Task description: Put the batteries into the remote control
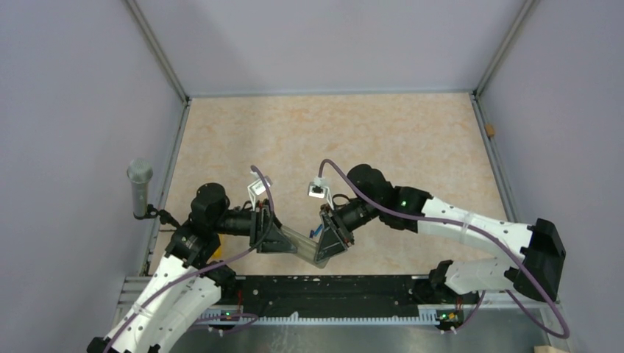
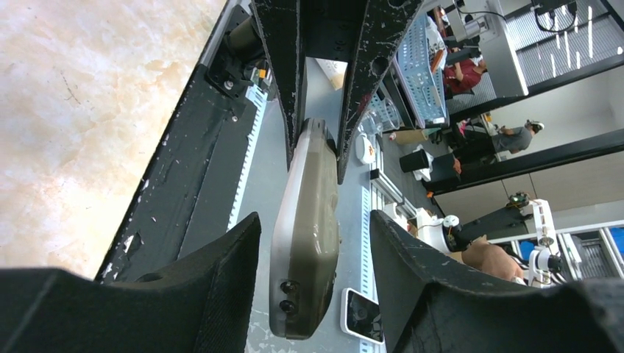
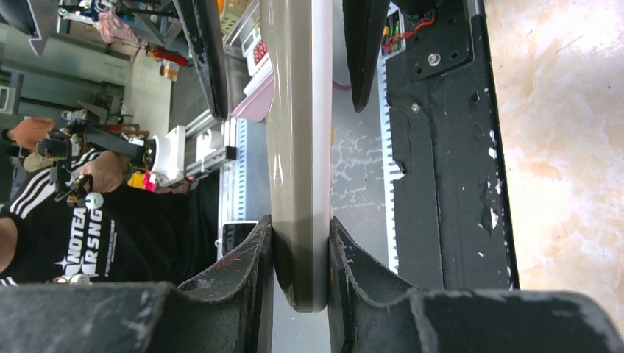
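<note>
The remote control [image 1: 298, 241] hangs in the air between my two grippers, above the table's near edge. In the right wrist view it shows edge-on [image 3: 298, 132], grey back on the left and white face on the right. My right gripper [image 3: 300, 224] [image 1: 330, 243] is shut on one end of it. My left gripper [image 2: 315, 217] [image 1: 274, 239] is open around the other end, with a gap on each side of the remote's grey back [image 2: 309, 235]. The batteries show beside my right gripper in the top view.
A grey cylinder on a stand [image 1: 140, 187] stands in front of the left wall. A bit of yellow [image 1: 218, 254] shows under the left arm. The black rail [image 1: 331, 287] runs along the near edge. The beige table top [image 1: 331, 140] stretches behind the arms.
</note>
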`<state>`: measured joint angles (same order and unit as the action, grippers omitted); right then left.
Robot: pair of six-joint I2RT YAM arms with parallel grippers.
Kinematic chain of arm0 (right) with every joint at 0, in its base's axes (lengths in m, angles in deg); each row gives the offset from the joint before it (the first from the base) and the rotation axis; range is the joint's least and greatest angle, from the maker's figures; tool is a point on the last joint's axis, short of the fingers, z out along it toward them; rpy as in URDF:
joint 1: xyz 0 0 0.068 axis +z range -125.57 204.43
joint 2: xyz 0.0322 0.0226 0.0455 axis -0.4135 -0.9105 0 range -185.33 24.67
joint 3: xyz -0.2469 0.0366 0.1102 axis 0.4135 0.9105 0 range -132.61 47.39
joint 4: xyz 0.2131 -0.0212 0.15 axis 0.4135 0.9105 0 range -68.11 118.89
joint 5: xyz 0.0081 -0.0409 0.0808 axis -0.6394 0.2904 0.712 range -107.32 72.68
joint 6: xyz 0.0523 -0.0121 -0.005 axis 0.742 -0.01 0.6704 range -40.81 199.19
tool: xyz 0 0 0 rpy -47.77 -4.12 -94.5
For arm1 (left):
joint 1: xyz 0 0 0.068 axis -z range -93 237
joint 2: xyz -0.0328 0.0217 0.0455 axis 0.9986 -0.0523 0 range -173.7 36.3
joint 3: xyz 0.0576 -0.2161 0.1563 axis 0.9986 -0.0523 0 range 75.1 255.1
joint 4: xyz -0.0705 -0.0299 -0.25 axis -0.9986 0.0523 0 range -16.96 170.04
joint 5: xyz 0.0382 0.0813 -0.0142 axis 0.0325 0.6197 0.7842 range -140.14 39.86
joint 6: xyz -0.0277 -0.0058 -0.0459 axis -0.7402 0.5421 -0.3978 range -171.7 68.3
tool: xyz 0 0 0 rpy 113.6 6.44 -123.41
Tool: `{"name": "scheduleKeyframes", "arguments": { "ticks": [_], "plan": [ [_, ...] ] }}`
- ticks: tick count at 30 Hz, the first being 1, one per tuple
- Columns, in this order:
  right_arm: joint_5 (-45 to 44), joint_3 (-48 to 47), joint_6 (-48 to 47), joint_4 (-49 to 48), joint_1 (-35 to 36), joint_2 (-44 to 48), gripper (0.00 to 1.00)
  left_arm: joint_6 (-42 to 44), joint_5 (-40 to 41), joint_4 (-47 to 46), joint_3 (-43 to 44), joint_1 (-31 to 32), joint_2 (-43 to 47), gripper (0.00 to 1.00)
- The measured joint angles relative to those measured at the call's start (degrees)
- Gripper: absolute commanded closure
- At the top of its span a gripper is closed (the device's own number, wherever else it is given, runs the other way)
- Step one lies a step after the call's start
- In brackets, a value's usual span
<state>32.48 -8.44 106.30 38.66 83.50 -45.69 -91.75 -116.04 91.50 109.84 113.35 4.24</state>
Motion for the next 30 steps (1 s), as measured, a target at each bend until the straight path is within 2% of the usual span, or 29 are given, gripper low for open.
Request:
{"name": "scheduleKeyframes", "arguments": {
  "ticks": [4, 8, 11, 15, 17, 19, 21, 24, 26, 30],
  "plan": [
    [-0.15, 0.72, 0.02, 0.13, 0.0, 0.87, 1.0, -0.02, 0.81, 0.02, 0.0, 0.0, -0.22, 0.48],
    [-0.22, 1.11, 0.09, 0.2, 0.0, 1.64, 1.0, -0.02, 0.83, 0.0, 0.0, 0.0, -0.24, 0.57],
    [-0.24, 1.11, 0.09, -0.04, 0.02, 1.75, 1.0, -0.07, 0.92, 0.0, 0.0, 0.0, -0.24, 0.69],
    [-0.13, 1.73, 0.04, -0.57, -0.04, 1.75, 1.0, 0.74, 0.28, -0.5, 0.04, 0.13, -0.22, 0.96],
    [0.02, 1.84, 0.11, -0.87, -0.04, 1.75, 1.0, 0.83, 0.42, -0.44, 0.07, 0.22, -0.24, 1.0],
    [-0.02, 1.86, 0.13, -0.87, -0.09, 1.75, 0.94, 0.83, 0.63, -0.44, 0.07, 0.22, -0.24, 1.0],
    [-0.2, 1.86, 0.09, -0.85, -0.09, 1.75, 0.76, 0.81, 0.85, -0.48, 0.07, 0.22, -0.24, 1.0],
    [-1.09, 1.86, -0.07, -0.5, -0.09, 1.88, 0.56, 0.7, 1.53, -0.83, 0.0, 0.24, -0.22, 1.0],
    [-3.74, 1.9, -0.33, 0.33, -0.09, 2.49, 0.48, -0.17, 3.04, -1.25, -0.17, 0.28, -0.2, 1.0],
    [-8.74, 2.95, -0.37, 2.19, -0.11, 4.59, 0.38, -0.9, 7.76, -1.38, -0.85, 0.28, 0.42, 1.0]
  ]
}}
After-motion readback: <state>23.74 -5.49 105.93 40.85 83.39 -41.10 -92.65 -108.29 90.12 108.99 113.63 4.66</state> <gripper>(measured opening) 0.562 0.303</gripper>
